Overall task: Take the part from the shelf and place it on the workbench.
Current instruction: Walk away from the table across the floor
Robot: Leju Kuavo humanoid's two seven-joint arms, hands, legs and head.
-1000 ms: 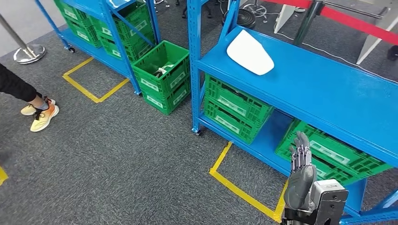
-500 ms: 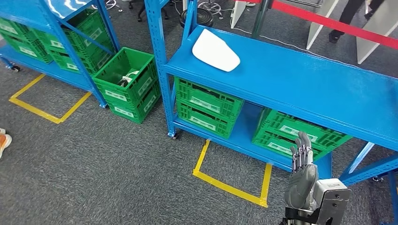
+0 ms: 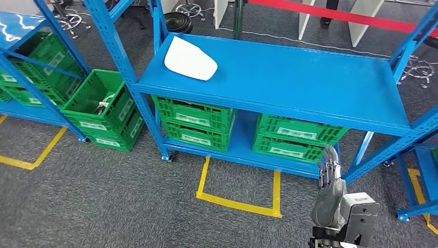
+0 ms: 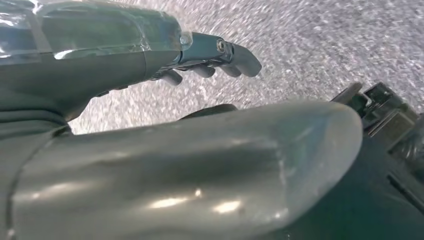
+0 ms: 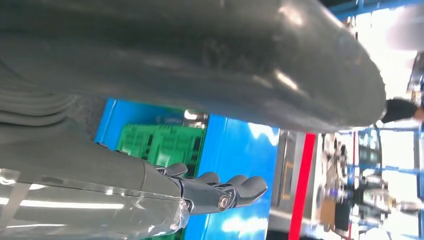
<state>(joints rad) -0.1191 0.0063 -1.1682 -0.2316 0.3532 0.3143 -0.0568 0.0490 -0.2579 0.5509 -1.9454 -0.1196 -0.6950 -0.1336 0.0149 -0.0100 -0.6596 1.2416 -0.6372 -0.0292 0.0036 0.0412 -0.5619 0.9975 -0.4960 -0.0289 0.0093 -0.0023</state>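
- White part (image 3: pixel 190 65) lies flat on the blue shelf (image 3: pixel 289 82), on its top board near the far-left corner, touching nothing else.
- Right hand (image 3: pixel 329 192) is raised low in the head view, fingers (image 3: pixel 327 166) straight and pointing up toward the shelf, close together, holding nothing.
- Part sits well apart from those fingers: beyond them and off to their left, higher on the shelf board; open shelf surface and the shelf's front edge lie between.
- Right wrist view: fingers (image 5: pixel 220 192) slightly curled, thumb apart from them, nothing in the palm; blue shelf and a green crate (image 5: pixel 160 145) beyond the fingertips.
- Left hand (image 4: pixel 150 115) in the left wrist view: fingers (image 4: pixel 220 57) bent loosely with a gap to the thumb, empty; blurred grey carpet (image 4: pixel 320 45) beyond them.
- Green crates (image 3: pixel 243 129) stand on the lower board under the part's shelf; the nearest one is just beyond the right fingertips.
- Yellow tape square (image 3: pixel 238 202) marks the carpet left of the right hand.
- Another green crate (image 3: pixel 100 111) sits on the floor further left, by a second blue rack (image 3: pixel 31 62).
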